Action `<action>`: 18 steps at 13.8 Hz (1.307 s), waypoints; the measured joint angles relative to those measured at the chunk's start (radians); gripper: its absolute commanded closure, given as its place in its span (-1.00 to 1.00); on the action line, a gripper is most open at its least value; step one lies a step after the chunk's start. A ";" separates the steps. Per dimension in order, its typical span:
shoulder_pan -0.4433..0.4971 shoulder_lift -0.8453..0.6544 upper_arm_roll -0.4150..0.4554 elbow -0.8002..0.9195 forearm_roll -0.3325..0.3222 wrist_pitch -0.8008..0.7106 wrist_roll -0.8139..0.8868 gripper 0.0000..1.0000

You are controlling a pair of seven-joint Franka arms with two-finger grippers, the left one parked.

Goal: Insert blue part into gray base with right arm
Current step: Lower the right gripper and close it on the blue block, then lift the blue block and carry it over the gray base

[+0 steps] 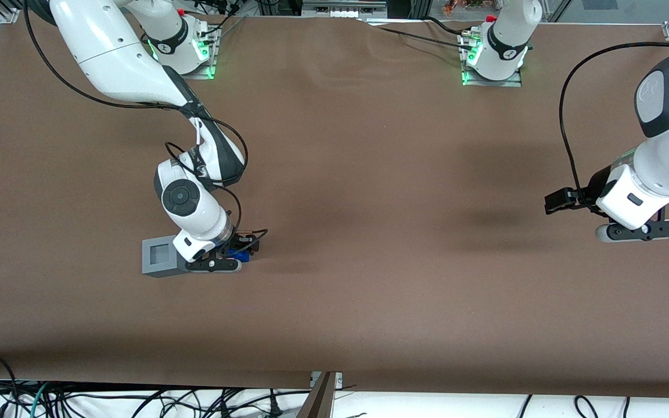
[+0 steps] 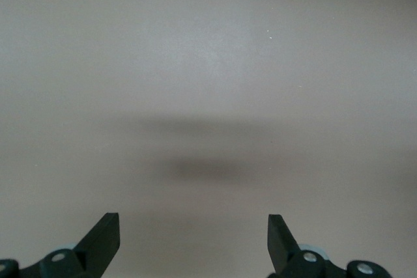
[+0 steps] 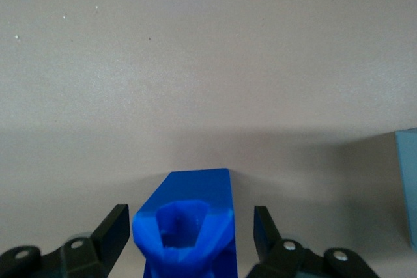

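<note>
The blue part (image 3: 186, 226) lies on the brown table between my right gripper's (image 3: 189, 232) two black fingers, with a gap on each side, so the jaws are open around it. In the front view the right gripper (image 1: 236, 251) is low over the table with the blue part (image 1: 240, 253) partly hidden under it. The gray base (image 1: 162, 256), a light gray cube with a square hole in its top, stands right beside the gripper, toward the working arm's end of the table. Its edge shows in the right wrist view (image 3: 409, 187).
The brown table cover (image 1: 369, 232) stretches wide toward the parked arm's end. The working arm's black cable (image 1: 236, 203) loops above the gripper. The table's front edge (image 1: 334, 383) has loose cables below it.
</note>
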 measured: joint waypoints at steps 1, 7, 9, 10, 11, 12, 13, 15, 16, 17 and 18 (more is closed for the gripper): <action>0.000 0.000 -0.002 0.003 0.000 -0.001 0.000 -0.60; 0.000 0.000 -0.005 0.033 0.000 -0.041 0.000 -0.57; 0.000 0.000 -0.005 0.038 0.000 -0.046 0.002 -0.51; 0.000 0.000 -0.005 0.038 0.000 -0.047 0.004 -0.43; 0.000 0.000 -0.005 0.038 0.000 -0.048 0.006 -0.36; 0.000 0.000 -0.005 0.038 0.000 -0.048 0.007 -0.30; 0.000 0.000 -0.005 0.038 0.000 -0.049 0.008 -0.26; 0.000 0.000 -0.005 0.038 0.000 -0.049 0.009 -0.10; 0.000 0.000 -0.005 0.038 0.000 -0.049 0.009 0.01; 0.000 0.000 -0.005 0.039 0.000 -0.049 0.009 0.04; 0.000 0.000 -0.005 0.041 0.000 -0.051 0.009 0.05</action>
